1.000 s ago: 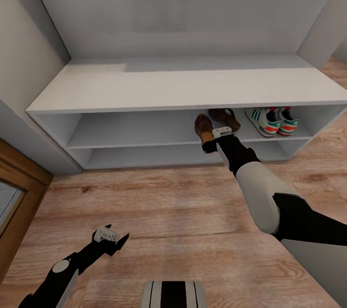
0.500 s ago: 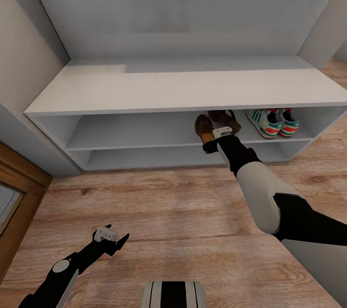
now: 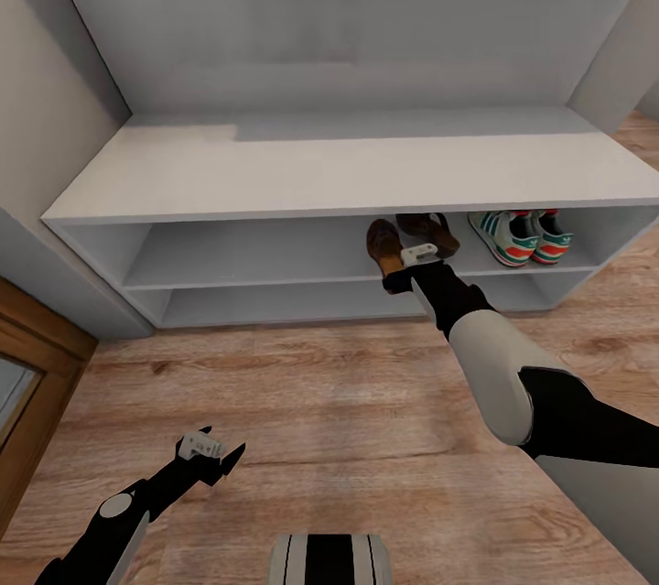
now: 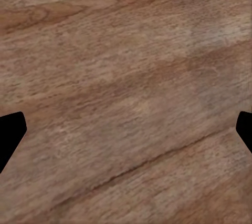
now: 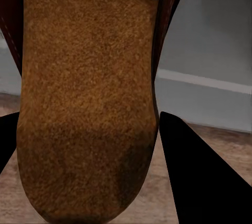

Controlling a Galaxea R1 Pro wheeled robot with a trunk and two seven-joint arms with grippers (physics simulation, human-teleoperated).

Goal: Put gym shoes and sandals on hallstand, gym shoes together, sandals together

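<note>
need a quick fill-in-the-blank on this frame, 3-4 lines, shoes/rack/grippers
1. The two gym shoes sit side by side on the ____ shelf of the hallstand.
2. The right gripper is shut on a ____, at that shelf's front edge.
3. The second sandal lies between the held one and the ____.
4. The left gripper is ____, over the corridor floor.

Missing words: upper; sandal; gym shoes; open

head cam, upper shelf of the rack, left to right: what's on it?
Dark brown slip-on sandal held at its heel by the right end effector → second dark brown sandal → pair of white green-striped gym shoes.
</note>
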